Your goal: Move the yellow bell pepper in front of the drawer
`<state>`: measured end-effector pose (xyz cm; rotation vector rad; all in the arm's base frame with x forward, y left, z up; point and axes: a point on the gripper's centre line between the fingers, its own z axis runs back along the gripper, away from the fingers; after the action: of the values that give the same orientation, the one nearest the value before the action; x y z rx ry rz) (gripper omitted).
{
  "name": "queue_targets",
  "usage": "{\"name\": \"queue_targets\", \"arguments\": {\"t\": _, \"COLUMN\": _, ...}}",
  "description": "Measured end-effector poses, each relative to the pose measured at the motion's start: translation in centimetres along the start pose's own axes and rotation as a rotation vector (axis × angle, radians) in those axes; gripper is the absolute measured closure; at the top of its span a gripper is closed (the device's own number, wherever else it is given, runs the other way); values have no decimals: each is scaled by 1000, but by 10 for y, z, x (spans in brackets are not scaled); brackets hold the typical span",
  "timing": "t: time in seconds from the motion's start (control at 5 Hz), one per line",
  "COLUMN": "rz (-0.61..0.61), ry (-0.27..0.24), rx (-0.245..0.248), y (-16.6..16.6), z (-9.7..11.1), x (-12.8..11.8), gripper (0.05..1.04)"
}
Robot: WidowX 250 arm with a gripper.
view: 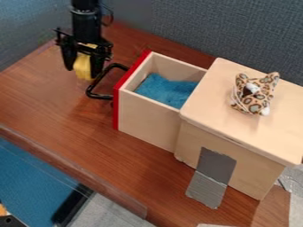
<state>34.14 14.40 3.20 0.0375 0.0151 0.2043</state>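
My gripper (83,70) hangs at the upper left, just left of the drawer's black handle (95,86). Between its two fingers is the yellow bell pepper (82,66), gripped from both sides and partly covered by them. The drawer (148,116) stands pulled out from the wooden box, its red front (123,84) facing left toward the gripper. Whether the pepper touches the table is hard to tell.
A blue cloth (163,91) lies inside the drawer. On top of the wooden box (207,99) sits a leopard-spotted plush toy (254,94). Grey tape (214,170) runs from the box's side onto the brown table (53,99). Grey-blue partitions (207,26) stand behind.
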Motion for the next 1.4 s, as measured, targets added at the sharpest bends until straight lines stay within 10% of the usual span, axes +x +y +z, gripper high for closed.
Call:
{"name": "queue_targets", "arguments": {"t": 0.6, "rz": 27, "ry": 51, "rx": 35, "y": 15, "z": -15, "x": 9, "gripper": 287}}
{"name": "queue_targets", "arguments": {"t": 0.8, "rz": 31, "ry": 75, "rx": 51, "y": 19, "z": -17, "x": 5, "gripper": 83}}
{"name": "queue_targets", "arguments": {"t": 1.4, "rz": 31, "ry": -54, "rx": 17, "y": 20, "z": 21, "x": 6, "gripper": 83}}
